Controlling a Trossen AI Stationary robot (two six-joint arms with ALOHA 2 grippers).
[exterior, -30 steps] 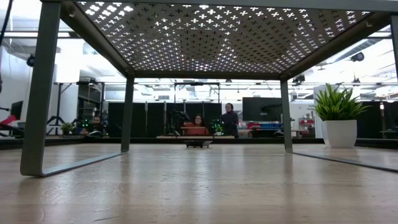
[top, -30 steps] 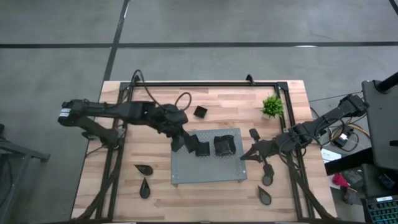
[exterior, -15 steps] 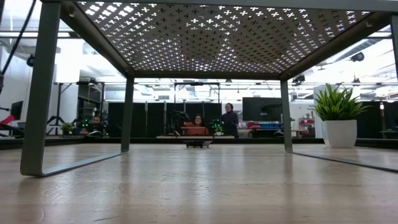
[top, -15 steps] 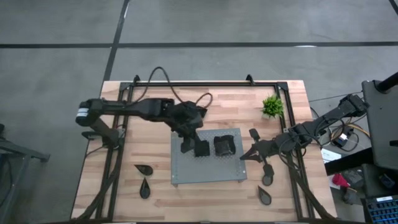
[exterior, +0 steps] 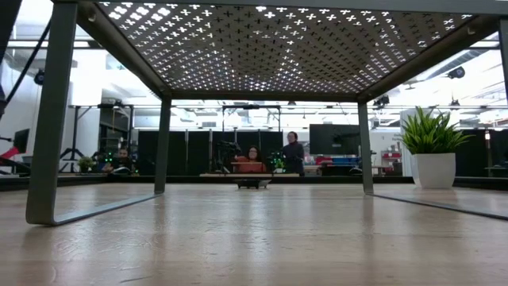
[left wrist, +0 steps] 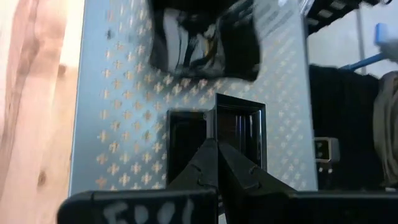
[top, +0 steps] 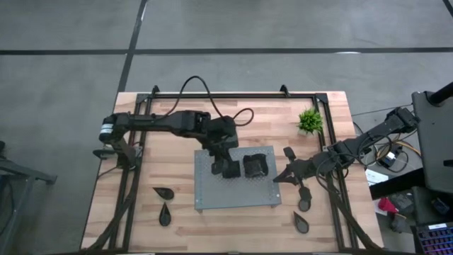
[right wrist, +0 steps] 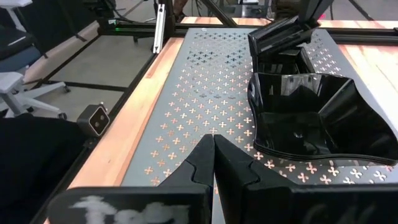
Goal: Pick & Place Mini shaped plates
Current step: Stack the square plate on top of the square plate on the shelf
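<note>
Left hand (top: 221, 164) hangs over the grey board (top: 212, 195), its fingers pressed together, holding a small square plate. Just below it sits another small square plate (left wrist: 239, 130), and past that a wavy plate (top: 255, 165). Right hand (top: 278, 177), also pressed shut, waits by the board's edge, with more little plates (top: 303, 205) near it on the desk (top: 177, 159).

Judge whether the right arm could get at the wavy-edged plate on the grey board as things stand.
Probably yes. The right gripper, shut, sits at the grey board's right edge, with bare board between it and the wavy-edged plate. The left gripper works beside the square plate.
</note>
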